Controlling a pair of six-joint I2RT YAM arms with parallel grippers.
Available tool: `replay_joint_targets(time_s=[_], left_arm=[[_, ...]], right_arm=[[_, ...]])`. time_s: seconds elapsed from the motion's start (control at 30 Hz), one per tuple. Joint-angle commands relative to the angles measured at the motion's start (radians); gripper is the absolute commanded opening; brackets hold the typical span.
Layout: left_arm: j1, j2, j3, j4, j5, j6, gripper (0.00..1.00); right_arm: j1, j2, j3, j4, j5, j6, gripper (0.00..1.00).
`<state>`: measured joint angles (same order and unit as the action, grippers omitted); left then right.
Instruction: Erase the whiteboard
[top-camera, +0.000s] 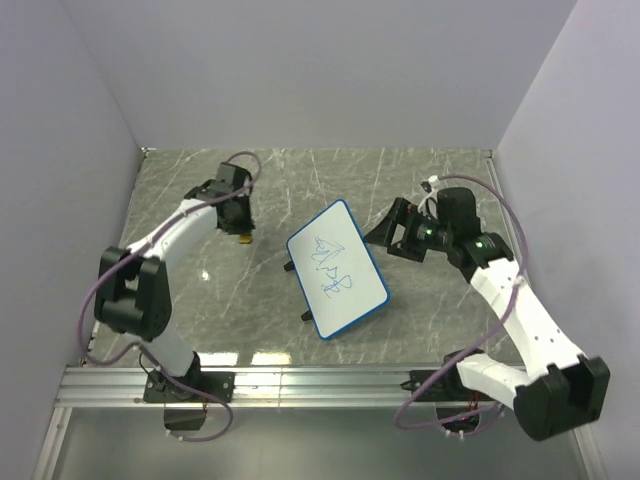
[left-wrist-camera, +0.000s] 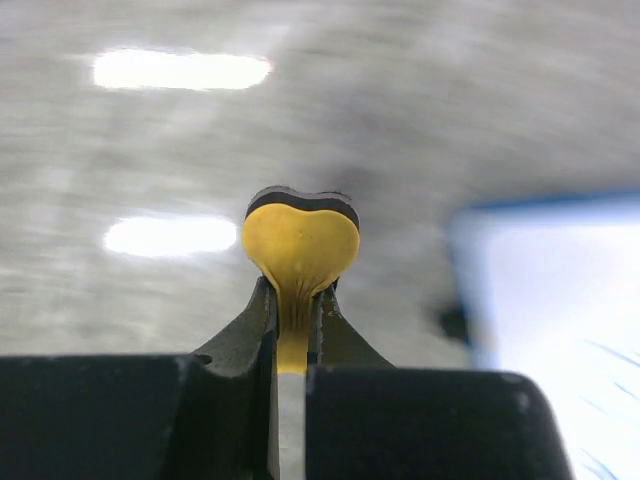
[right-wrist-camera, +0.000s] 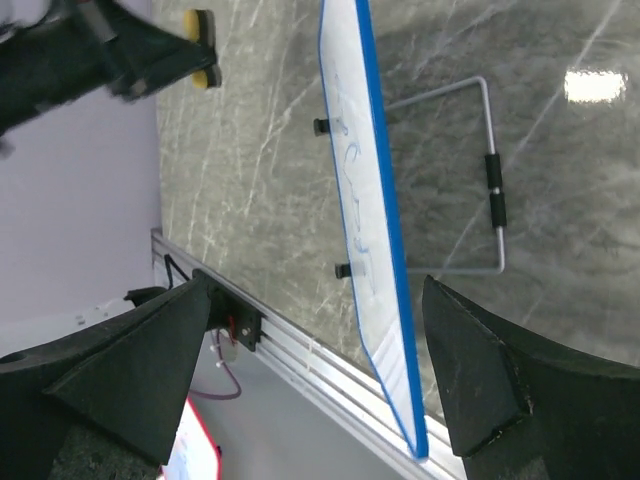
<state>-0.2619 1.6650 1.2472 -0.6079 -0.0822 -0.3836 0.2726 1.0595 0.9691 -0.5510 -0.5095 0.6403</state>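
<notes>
Table (top-camera: 220, 300): grey marble, glossy, lamp glare.
Walls (top-camera: 330, 70): plain, pale, three sides.
Whiteboard (top-camera: 338, 268): centre, blue scribbles.
Left gripper (top-camera: 241, 229): clamped on yellow eraser (left-wrist-camera: 300, 245).
Right gripper (top-camera: 388, 230): jaws apart.

One whiteboard (top-camera: 337, 269), one yellow eraser (left-wrist-camera: 300, 250) and two tools, the left tool (top-camera: 239, 226) and the right tool (top-camera: 392, 235).
</notes>
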Motion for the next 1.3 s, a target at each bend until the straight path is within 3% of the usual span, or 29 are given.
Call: replay_joint_targets(time_s=[0.0, 0.1, 0.23, 0.53, 0.63, 0.67, 0.77, 1.13, 1.27], left_arm=[[-0.167, -0.134, -0.012, -0.044, 0.045, -0.11, 0.0], [-0.265, -0.229, -0.097, 0.009, 0.102, -0.237, 0.0], [-0.484, -0.309, -0.17, 0.085, 0.105, -0.4, 0.0], [-0.726, -0.263, -0.166, 0.186, 0.09, -0.492, 0.0], [-0.76, -0.209, -0.123, 0.232, 0.125, -0.476, 0.0], [-0.764, -0.177, -0.108, 0.235, 0.131, -0.471, 0.0], [-0.781, -0.127, -0.065, 0.257, 0.15, -0.456, 0.0], [-0.78, -0.022, -0.055, 0.329, 0.127, -0.451, 0.0], [-0.728, -0.028, -0.158, 0.382, 0.134, -0.483, 0.0]], right_arm=[[0.007, 0.077, 0.049, 0.08, -0.075, -0.044, 0.93], [0.013, 0.148, 0.053, 0.083, -0.073, -0.07, 0.92], [0.016, 0.2, 0.019, 0.102, -0.07, -0.091, 0.92], [0.068, 0.263, -0.064, 0.145, -0.072, -0.11, 0.75], [0.085, 0.275, -0.087, 0.145, -0.067, -0.113, 0.61], [0.086, 0.277, -0.096, 0.141, -0.064, -0.116, 0.5], [0.094, 0.273, -0.104, 0.128, -0.047, -0.125, 0.32], [0.097, 0.278, -0.09, 0.045, -0.026, -0.162, 0.01], [0.099, 0.29, -0.075, 0.028, -0.031, -0.169, 0.0]])
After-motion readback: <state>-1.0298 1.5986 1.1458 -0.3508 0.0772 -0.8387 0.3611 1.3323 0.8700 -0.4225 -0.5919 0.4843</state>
